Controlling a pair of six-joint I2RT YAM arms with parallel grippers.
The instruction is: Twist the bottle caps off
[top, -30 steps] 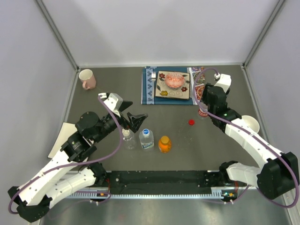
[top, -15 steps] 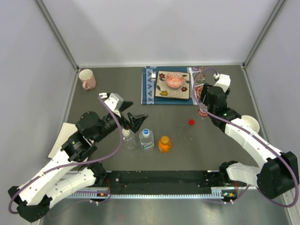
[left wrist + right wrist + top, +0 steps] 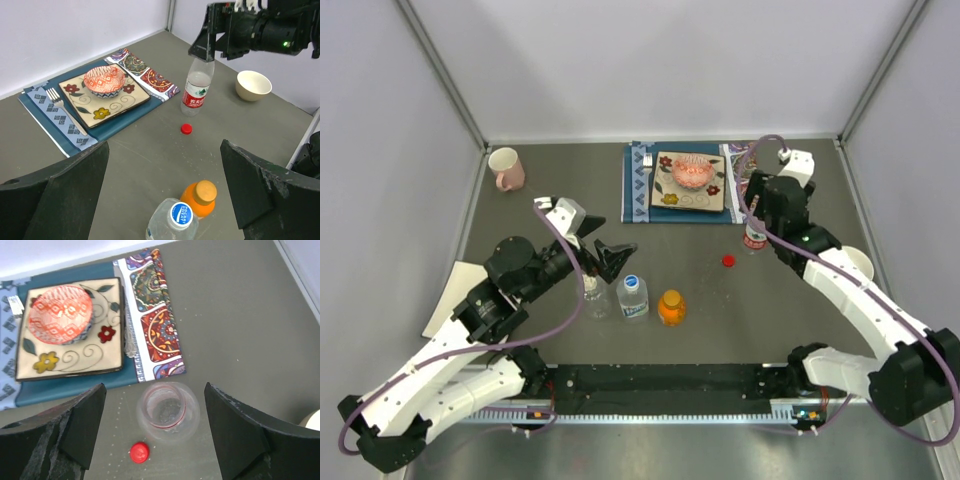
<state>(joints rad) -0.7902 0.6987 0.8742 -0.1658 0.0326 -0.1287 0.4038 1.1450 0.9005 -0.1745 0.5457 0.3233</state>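
Red cap (image 3: 728, 261) lay loose on table (image 3: 790, 320), just beside its red-label bottle (image 3: 754, 237), which stood open-necked. R gripper (image 3: 154, 386) hung over the neck, jaws apart, nothing held, prob. since that cap was done. L gripper (image 3: 164, 145) gaped empty, facing blue cap (image 3: 179, 213) & orange cap (image 3: 206, 190), both on.

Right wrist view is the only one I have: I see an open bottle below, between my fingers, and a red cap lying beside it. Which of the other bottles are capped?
Observer: Two surely are: the labelled bottle wears its blue cap and the orange bottle its orange cap.
Operator: And the fourth one?
Observer: The plain clear bottle stands left of those two; a white cap seems to be on it, though it shows very small.
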